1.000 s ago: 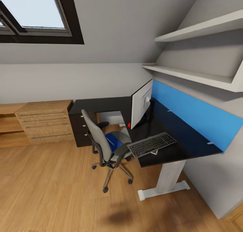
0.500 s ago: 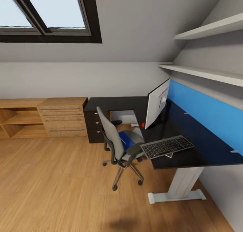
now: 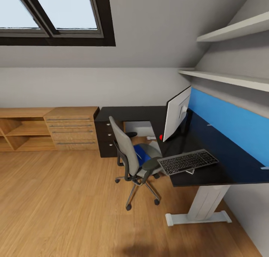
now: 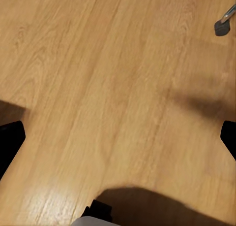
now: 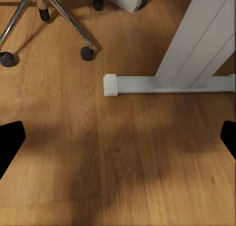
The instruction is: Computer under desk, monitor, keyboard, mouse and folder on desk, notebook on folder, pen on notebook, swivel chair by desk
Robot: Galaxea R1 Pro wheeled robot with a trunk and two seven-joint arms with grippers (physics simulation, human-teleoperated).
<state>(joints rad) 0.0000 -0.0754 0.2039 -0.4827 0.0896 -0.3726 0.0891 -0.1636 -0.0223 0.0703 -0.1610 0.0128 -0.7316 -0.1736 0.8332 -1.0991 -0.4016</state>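
Observation:
The black L-shaped desk (image 3: 224,167) stands against the right wall. On it the monitor (image 3: 178,115) stands with its silver-white back toward me. The keyboard (image 3: 188,161) lies at the desk's near edge, slightly over it. Beside that edge the swivel chair (image 3: 125,152) holds the blue folder (image 3: 142,155) on its seat. A light grey box, likely the computer (image 3: 136,129), sits under the desk. Mouse, notebook and pen are out of view. My left gripper (image 4: 118,140) hangs open over bare floor. My right gripper (image 5: 118,140) hangs open above the floor near the desk's white foot (image 5: 167,84).
A black drawer unit (image 3: 105,137) closes the desk's far end, with low wooden shelving (image 3: 48,129) to its left. Wall shelves (image 3: 224,77) and a blue panel (image 3: 231,122) hang over the desk. The chair's chrome legs and castors (image 5: 87,52) lie near my right gripper. Wood floor (image 3: 56,204) stretches left.
The head camera has turned, so the whole scene has slid rightward in the picture and more of the wooden shelving shows. Desk, chair and keyboard keep their places.

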